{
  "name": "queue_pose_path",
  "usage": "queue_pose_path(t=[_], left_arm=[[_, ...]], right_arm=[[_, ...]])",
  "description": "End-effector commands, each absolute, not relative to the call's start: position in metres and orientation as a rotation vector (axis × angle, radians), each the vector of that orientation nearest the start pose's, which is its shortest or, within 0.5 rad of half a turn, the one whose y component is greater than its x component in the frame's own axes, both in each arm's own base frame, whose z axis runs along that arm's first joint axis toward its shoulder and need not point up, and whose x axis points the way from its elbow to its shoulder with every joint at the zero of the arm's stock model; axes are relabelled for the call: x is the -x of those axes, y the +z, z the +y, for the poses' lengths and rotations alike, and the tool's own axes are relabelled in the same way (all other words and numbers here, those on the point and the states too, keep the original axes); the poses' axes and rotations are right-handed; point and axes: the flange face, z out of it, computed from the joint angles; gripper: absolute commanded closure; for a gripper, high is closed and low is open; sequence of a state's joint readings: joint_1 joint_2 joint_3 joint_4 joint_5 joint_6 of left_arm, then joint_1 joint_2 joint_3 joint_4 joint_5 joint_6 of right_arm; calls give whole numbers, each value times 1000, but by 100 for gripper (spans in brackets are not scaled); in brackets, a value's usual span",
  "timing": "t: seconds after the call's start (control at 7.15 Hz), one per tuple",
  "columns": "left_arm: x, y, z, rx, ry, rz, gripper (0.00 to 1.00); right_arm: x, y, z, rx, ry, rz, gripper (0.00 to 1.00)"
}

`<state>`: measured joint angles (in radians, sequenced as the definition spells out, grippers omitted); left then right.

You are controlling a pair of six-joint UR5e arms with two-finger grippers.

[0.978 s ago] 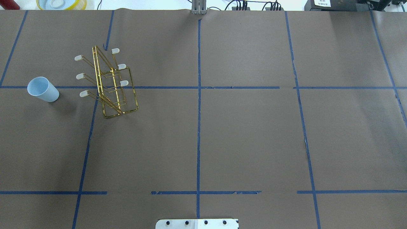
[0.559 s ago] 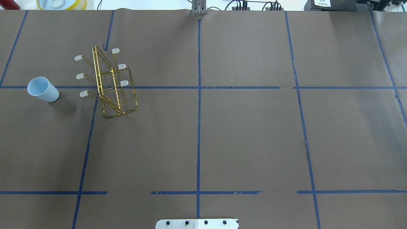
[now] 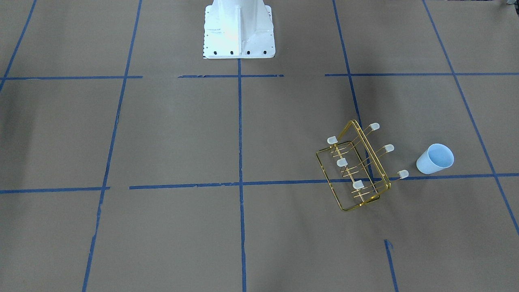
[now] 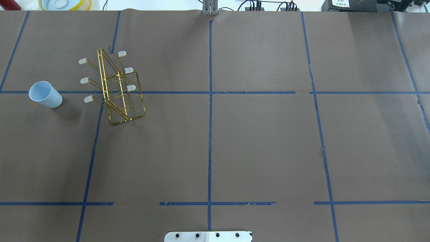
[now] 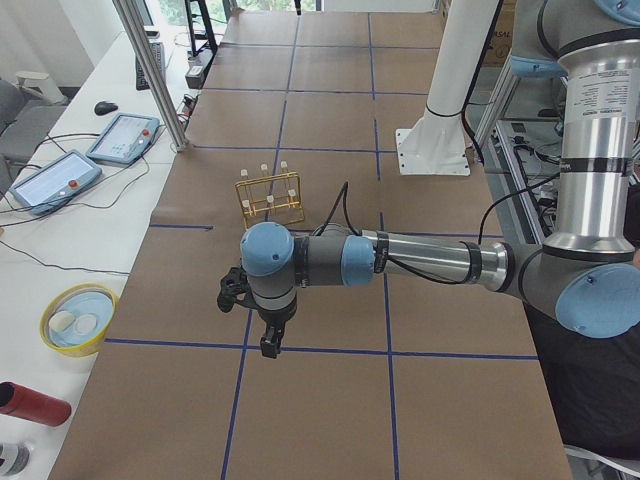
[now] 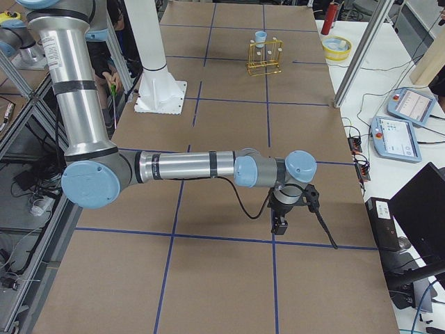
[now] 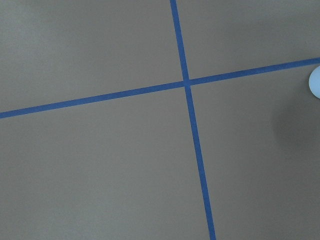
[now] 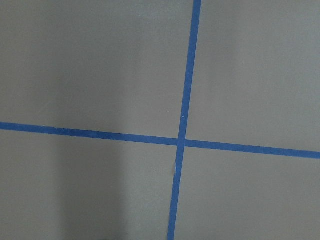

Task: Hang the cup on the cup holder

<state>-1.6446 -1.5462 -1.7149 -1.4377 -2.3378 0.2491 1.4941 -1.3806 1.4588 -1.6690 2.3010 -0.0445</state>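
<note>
Pale cup (image 4: pixel 45 94) stands mouth-up near cup holder (image 4: pixel 105 90); finger spread of left gripper (image 5: pixel 269 344), right gripper (image 6: pixel 280 224): cannot tell.

Brushed-silver tubes on the left arm (image 5: pixel 430 262) and the right arm (image 6: pixel 181 165), joined by grey housings and capped with pale blue discs. Black bands ringing the upright links, with small lettering on the silver between them, too fine to read. Thin black cable (image 5: pixel 346 205) looping loose beside each forearm. Matte black on the left gripper (image 5: pixel 270 345) and the right gripper (image 6: pixel 280 224). White-painted pedestal (image 3: pixel 238 30), ribbed and flared, with dark bolts along its foot.
</note>
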Motion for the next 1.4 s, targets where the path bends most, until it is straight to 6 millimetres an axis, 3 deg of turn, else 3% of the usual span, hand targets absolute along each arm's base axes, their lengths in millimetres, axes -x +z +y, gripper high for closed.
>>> queue_pose_path(t=[0.0,0.42,0.84,1.26], left_arm=[[100,594,-476,-150,177,752,0],[100,589,-490,-186,183,754,0],[94,571,-501,-294,76,732,0],[28,531,-514,-372,25,795,0]], right_arm=[[-23,625,-573,31,-108,-730,0],[-23,625,-573,31,-108,-730,0],[-23,625,-573,31,-108,-730,0],[-23,625,-573,31,-108,-730,0]])
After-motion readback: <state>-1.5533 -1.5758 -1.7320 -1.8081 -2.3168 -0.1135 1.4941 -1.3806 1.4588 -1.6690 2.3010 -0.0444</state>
